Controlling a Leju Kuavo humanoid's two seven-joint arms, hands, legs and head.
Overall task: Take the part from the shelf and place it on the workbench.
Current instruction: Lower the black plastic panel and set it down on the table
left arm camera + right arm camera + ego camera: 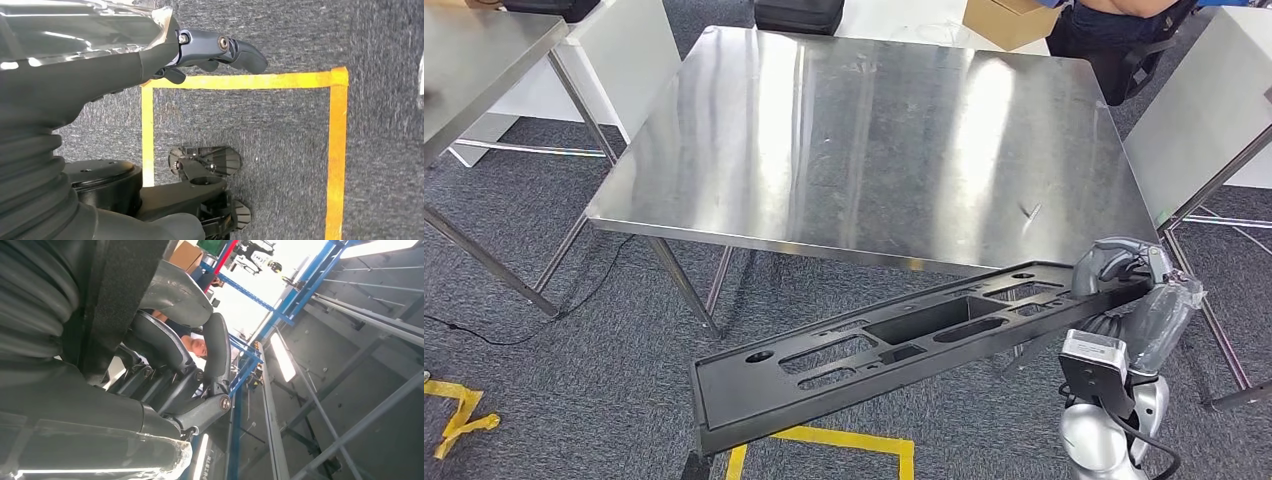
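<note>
Beyond the right hand (pixel 1124 265), closed around one end of the long black slotted plastic panel (pixel 894 345), lies the bare stainless-steel workbench (pixel 874 140). Extends far out to that hand's left, unsupported, below the bench edge. Risks sagging, twisting loose or striking the rim. Left hand (pixel 210 52) hangs over grey carpet, fingers apart, holding nothing.

You are facing a steel table (pixel 874 140) on thin metal legs, its top catching broad glare. Grey carpet (pixel 574 370) covers the floor, marked with yellow tape (pixel 336 150) in a square outline. More steel tables stand at either side (pixel 474 70), and a cardboard box (pixel 1009 20) sits beyond. Blue shelf framing (pixel 295 300) rises overhead.
</note>
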